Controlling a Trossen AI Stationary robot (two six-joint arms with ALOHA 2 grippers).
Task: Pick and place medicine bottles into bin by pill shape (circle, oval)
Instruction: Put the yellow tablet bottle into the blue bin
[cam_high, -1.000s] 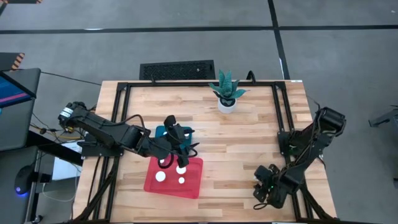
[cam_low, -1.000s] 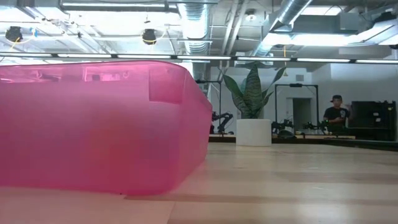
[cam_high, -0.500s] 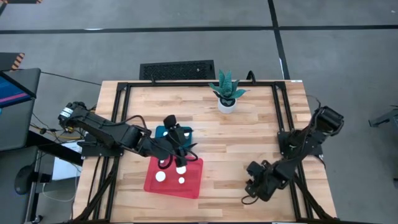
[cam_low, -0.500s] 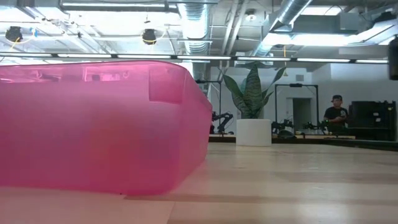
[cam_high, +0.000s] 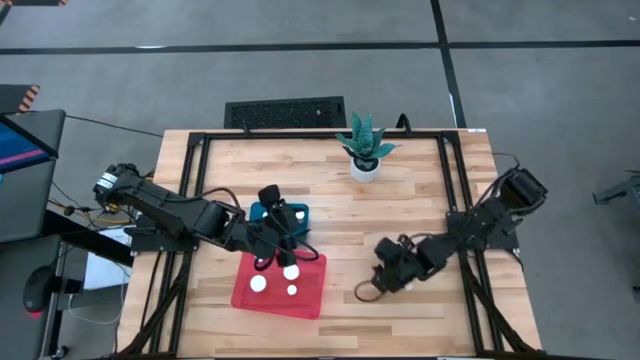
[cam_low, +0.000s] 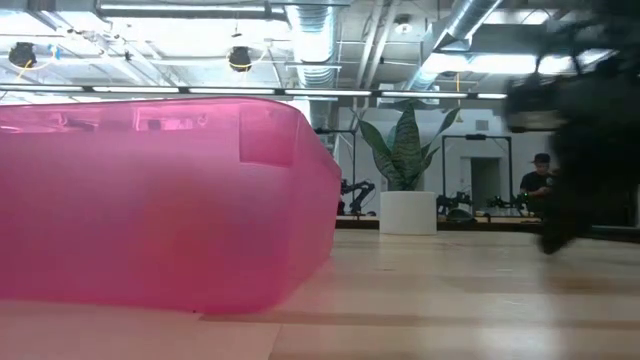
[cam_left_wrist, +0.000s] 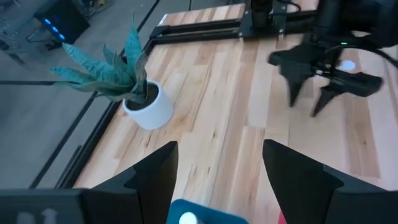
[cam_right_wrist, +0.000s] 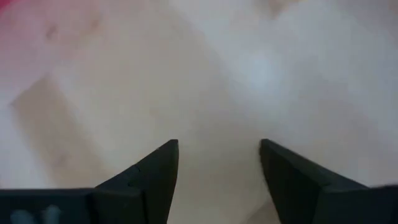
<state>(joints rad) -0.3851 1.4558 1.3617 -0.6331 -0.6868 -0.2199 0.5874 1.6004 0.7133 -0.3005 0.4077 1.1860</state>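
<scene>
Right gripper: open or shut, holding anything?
Open and empty. The right gripper shows a clear gap between its fingers, only bare table beyond.

A translucent pink bin (cam_high: 281, 284) holds white-capped bottles (cam_high: 258, 284); just beside it sits a teal bin (cam_high: 281, 214). Beyond them, a white pot (cam_high: 364, 167) carries a blue-green banded plant (cam_high: 363, 137). The table (cam_high: 400, 220) shows pale wood planks, framed black.

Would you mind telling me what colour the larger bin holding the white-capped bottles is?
The bin is translucent pink, clearest in the low view.
</scene>
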